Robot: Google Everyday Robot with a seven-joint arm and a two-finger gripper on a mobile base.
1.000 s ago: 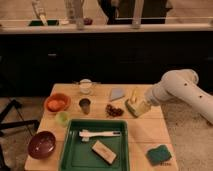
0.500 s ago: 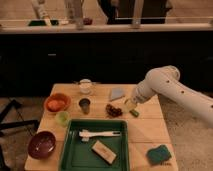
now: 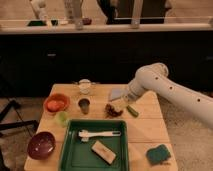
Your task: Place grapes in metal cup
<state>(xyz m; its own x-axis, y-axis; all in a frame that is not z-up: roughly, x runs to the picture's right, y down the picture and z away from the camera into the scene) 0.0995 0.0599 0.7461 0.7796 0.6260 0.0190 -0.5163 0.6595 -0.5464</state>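
1. Dark purple grapes point(image 3: 114, 111) lie on the wooden table point(image 3: 145, 127), near the metal cup point(image 3: 84, 104); not yet inside.
2. The gripper point(image 3: 119, 103) hangs just over them; its opening and hold cannot be told.
3. Likely step: grasping; next calls for a lift and a short carry over the cup.

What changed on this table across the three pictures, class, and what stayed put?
The arm moved across above the table, bringing the gripper over the grapes. Whether it has hold of them yet cannot be told. The grapes, metal cup and green tray stayed where they were.
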